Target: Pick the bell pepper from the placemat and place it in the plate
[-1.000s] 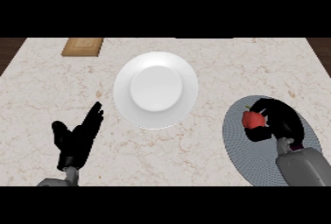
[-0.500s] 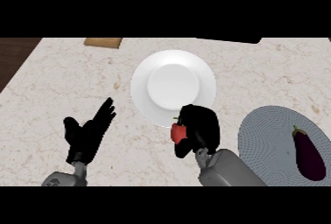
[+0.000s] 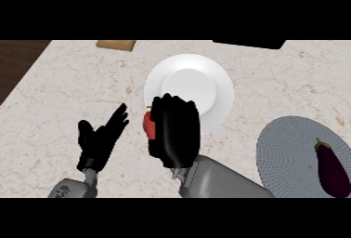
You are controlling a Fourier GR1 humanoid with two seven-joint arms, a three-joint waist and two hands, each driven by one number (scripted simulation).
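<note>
Pale marbled counter (image 3: 61,93) across nearly the whole view, with a dark wooden strip along the far left edge. Round grey woven placemat (image 3: 291,153) at the lower right, cut off by the view's right edge. White plate (image 3: 195,88) near the middle, far of the hands, bare on its visible surface. Grey right forearm (image 3: 219,181) up from the lower edge, slanting left toward the plate. Right hand (image 3: 175,132) at its end, black, back turned to the camera, fingers curled round the bell pepper (image 3: 149,124), fingertips overlapping the plate's near rim. Bell pepper red, only a sliver showing at the hand's left side, with a hint of green stem at its top; held beside the plate's near-left rim, not in the plate, well apart from the placemat. Cannot tell how high above the counter. Left hand (image 3: 99,142) at the lower left, black, fingers straight and spread, pointing up and to the right, holding nothing, resting apart from the pepper. Dark purple eggplant (image 3: 332,167) lying lengthwise on the placemat's right part, stem end toward the far side. Small tan wooden board (image 3: 116,44) at the counter's far edge, partly cut off. Black object (image 3: 250,43) at the far edge to the right of the plate, too little shown to name.
</note>
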